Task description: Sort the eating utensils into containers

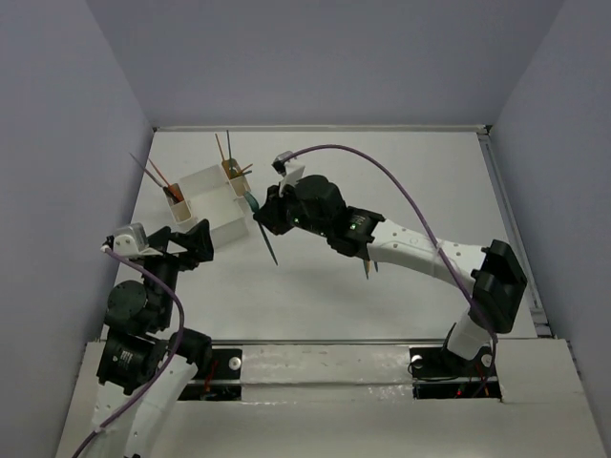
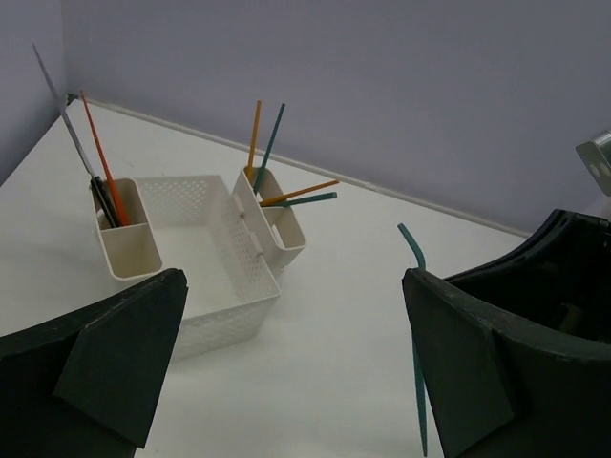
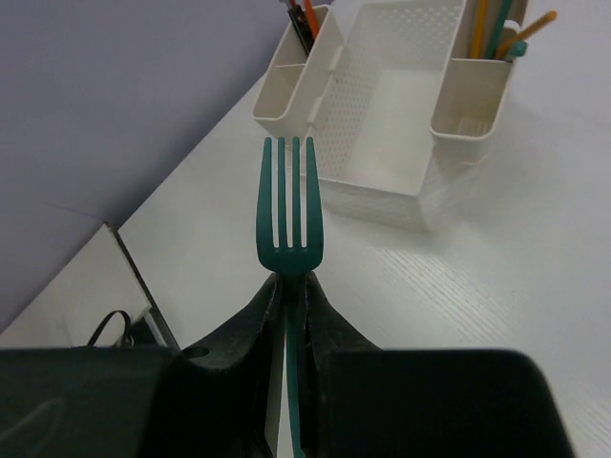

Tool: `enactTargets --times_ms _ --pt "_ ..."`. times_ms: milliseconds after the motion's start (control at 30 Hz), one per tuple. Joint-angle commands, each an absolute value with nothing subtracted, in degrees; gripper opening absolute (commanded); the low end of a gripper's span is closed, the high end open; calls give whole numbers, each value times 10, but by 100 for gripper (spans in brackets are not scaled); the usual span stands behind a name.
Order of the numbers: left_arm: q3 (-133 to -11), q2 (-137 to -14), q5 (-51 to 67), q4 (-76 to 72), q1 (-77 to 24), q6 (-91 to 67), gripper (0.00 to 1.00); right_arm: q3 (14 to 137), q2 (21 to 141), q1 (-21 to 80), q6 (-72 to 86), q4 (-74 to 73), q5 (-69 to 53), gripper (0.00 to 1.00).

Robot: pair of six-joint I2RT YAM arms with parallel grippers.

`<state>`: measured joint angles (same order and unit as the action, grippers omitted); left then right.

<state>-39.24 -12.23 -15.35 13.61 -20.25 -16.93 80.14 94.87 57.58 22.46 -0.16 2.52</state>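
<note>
Clamped together on the neck of a teal fork [image 3: 289, 205], the right gripper [image 3: 288, 284] holds the utensil just below its head, its fingers [image 3: 320, 324] pressed against either side of the thin handle. From the right wrist view the four tines point away from the gripper toward a white box [image 3: 374, 196] that sits farther off on the table [image 3: 535, 267], with the tips of the tines overlapping the box's near edge in that view. From above, the fork hangs tilted in the air, its head just beside the right-hand end of the box and its handle slanting back toward the arms' side of the table. Whether the head touches the box cannot be told from that angle, but the left wrist view shows the fork standing apart, to the right of the box. The box has a large perforated middle compartment and narrow cells at both ends. In the left end's far cell stand a red stick [image 2: 103, 167], a pale grey stick [image 2: 59, 100] and some dark pieces. At the right end an orange stick [image 2: 255, 134] and a teal stick [image 2: 272, 138] stand nearly upright, while a second orange stick [image 2: 301, 192] and a second teal stick [image 2: 310, 199] lean low out over the rim. The left gripper [image 2: 294, 281] hovers near the box's near left corner with its fingers spread wide apart.
</note>
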Motion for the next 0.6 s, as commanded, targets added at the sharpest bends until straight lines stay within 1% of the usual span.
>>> enactTargets --times_ms 0,167,233,367,400,433,567 --pt "-415 -105 -199 128 -207 -175 99 842 983 596 222 104 4 0" --pt "-431 -87 -235 115 -212 -173 99 900 1049 608 215 160 -32 0" --pt "-438 -84 -243 105 -218 -175 99 945 1077 608 208 184 -40 0" --pt "-430 -73 -226 62 -218 -184 99 1024 1164 608 198 235 -54 0" --pt "-432 -74 -227 58 -218 -188 99 1060 1195 608 193 249 -54 0" --pt "-432 -74 -227 58 -223 -187 99 1060 1195 608 192 250 -54 0" --pt "-419 -71 -245 47 -223 -176 99 1179 1276 608 190 268 -57 0"
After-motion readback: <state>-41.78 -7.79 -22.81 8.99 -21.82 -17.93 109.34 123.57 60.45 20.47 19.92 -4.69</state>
